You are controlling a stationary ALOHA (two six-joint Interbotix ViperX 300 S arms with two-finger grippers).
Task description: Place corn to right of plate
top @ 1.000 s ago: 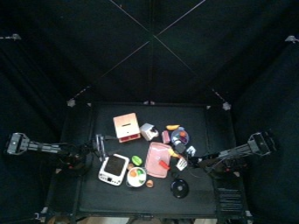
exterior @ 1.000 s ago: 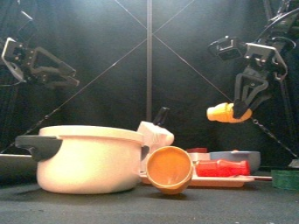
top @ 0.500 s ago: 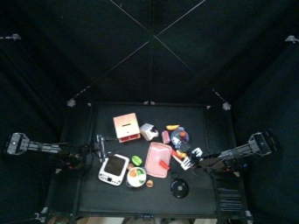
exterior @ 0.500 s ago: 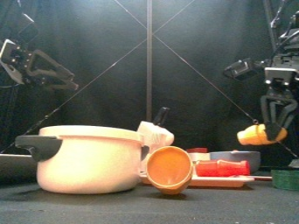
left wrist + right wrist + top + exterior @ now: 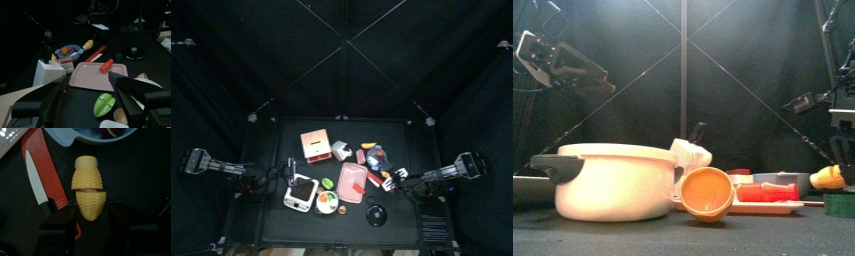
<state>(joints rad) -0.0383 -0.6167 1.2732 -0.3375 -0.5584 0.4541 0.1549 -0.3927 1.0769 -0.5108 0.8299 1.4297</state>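
The corn (image 5: 87,189), yellow with a pale stub end, is clamped at its lower half in my right gripper (image 5: 88,212). In the front view the corn (image 5: 831,177) hangs low at the far right, just above the table. The pink rectangular plate (image 5: 352,181) lies mid-table, left of my right gripper (image 5: 400,179); it also shows in the left wrist view (image 5: 93,79) with a red item on it. My left gripper (image 5: 90,107) is open and empty, held above the table's left side (image 5: 283,185).
A red-handled knife (image 5: 39,175) lies right beside the corn, with a blue bowl (image 5: 100,133) past it. A white pot (image 5: 613,180), an orange cup (image 5: 707,192), a green item (image 5: 103,104) and a black lid (image 5: 135,52) crowd the table.
My right gripper has carried the corn down and to the right in the front view, from mid-height to just above the table. My left arm has shifted a little, mostly on the level.
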